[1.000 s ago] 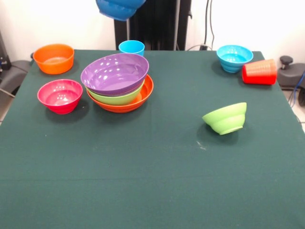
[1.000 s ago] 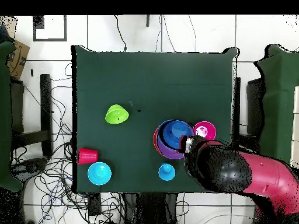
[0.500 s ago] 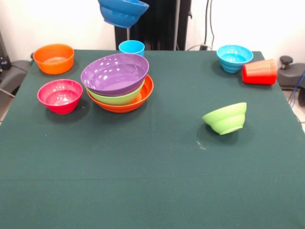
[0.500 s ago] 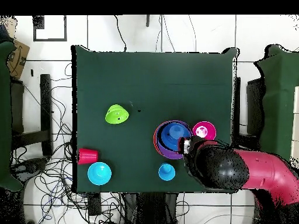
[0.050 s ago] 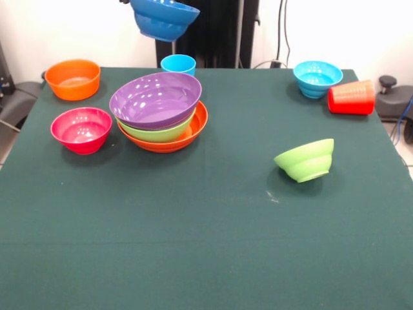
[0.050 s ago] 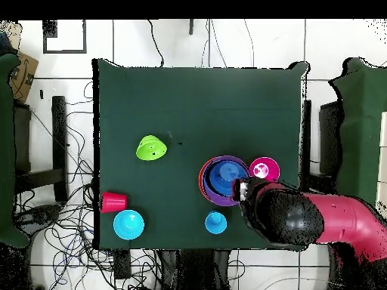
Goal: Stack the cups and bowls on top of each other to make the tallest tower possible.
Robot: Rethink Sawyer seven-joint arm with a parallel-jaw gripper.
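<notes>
Tool [image 6: 243, 189] fingers are hidden behind the arm and the dark blue bowl [image 5: 164, 19], so its opening cannot be told; the bowl is seen raised in the air above the tower [image 5: 162, 111], presumably carried. The tower is formed of three nested bowls: a large orange bowl [image 5: 193, 132] at the bottom, a lime green bowl [image 5: 161, 134] within it, and a purple bowl [image 5: 155, 99] on top, shown empty. Four single bowls are set apart on the tabletop [image 5: 206, 245], all empty: small orange [image 5: 73, 79], magenta-red [image 5: 81, 129], light blue [image 5: 317, 77], and a tilted lime green one [image 5: 305, 160]. Two cups are counted: a light blue cup [image 5: 178, 64] upright, and a red cup [image 5: 351, 97] lying on its side.
</notes>
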